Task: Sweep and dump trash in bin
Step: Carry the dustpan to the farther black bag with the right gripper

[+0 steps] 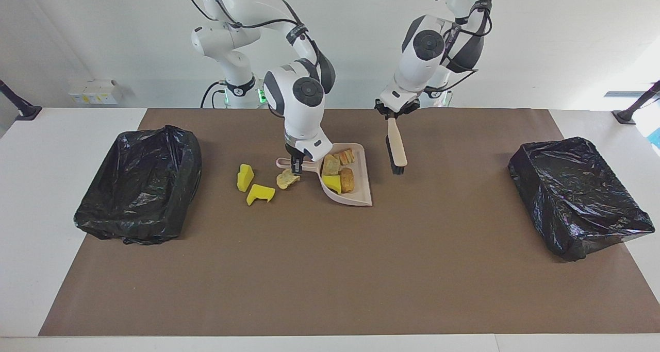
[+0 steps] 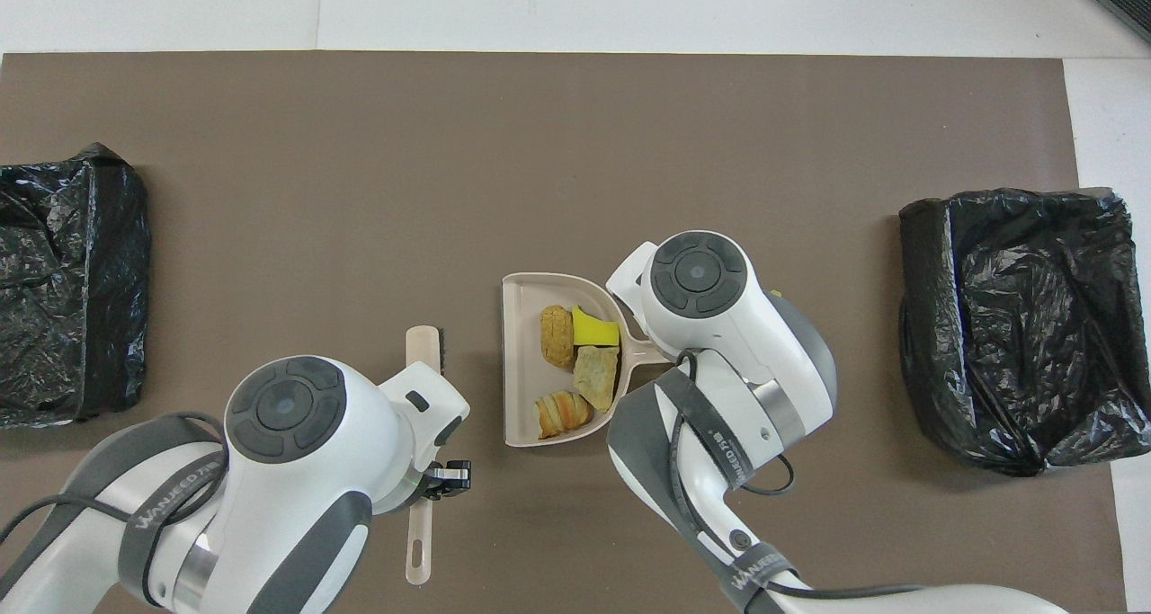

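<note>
Four scraps (image 1: pixel 337 172) lie in the dustpan (image 1: pixel 361 187) mid-table. Three scraps (image 1: pixel 260 182) lie beside it toward the right arm's end. One bin (image 1: pixel 139 184) at each end (image 1: pixel 577 195).

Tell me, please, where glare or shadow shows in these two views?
Facing view: bright wash at the table's left-arm end; sheen on the bin liner; the raised brush casts faint shadow. Overhead view: glossy highlights on the other bin liner; the dustpan lit evenly.
</note>
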`<move>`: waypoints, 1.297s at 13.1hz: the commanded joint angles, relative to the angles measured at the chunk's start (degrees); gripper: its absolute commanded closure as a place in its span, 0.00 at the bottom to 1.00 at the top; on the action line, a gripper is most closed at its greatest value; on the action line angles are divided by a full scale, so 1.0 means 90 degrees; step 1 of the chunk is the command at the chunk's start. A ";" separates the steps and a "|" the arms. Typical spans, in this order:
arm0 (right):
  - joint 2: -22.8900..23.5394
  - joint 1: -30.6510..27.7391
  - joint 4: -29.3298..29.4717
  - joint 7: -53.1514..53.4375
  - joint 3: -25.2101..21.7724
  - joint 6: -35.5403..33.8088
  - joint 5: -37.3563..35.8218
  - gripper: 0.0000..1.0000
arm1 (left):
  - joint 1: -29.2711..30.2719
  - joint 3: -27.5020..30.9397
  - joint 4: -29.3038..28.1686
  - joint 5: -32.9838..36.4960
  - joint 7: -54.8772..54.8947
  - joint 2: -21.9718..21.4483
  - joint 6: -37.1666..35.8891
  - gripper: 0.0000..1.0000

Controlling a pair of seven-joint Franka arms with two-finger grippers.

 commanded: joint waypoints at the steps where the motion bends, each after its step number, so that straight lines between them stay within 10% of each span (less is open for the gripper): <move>1: -0.0593 -0.0488 -0.0042 0.0045 0.0067 -0.0186 0.0124 1.00 | -0.0027 -0.0025 -0.0394 0.0206 -0.0080 0.0005 0.0336 1.00; 8: -0.1083 -0.2760 0.0981 -0.1054 0.0009 -0.1503 0.0036 1.00 | -0.1293 -0.0084 -0.1058 -0.0603 -0.0508 0.0054 0.1010 1.00; 14: -0.1054 -0.5077 0.1139 -0.3050 -0.0040 -0.1137 -0.1239 1.00 | -0.2156 -0.0093 -0.1264 -0.0654 -0.1623 0.0405 0.2096 1.00; 15: -0.1054 -0.5331 0.1110 -0.3312 -0.0050 -0.0834 -0.1504 1.00 | -0.2157 -0.0093 -0.1274 -0.0654 -0.1613 0.0415 0.2086 0.87; 16: -0.1063 -0.5449 0.1110 -0.3489 -0.0050 -0.0753 -0.1690 1.00 | -0.2147 -0.0084 -0.1274 -0.0663 -0.1575 0.0435 0.2067 0.12; 17: -0.1063 -0.5499 0.1091 -0.3539 -0.0059 -0.0752 -0.1915 1.00 | -0.2147 -0.0074 -0.1245 -0.0663 -0.1565 0.0435 0.2038 0.00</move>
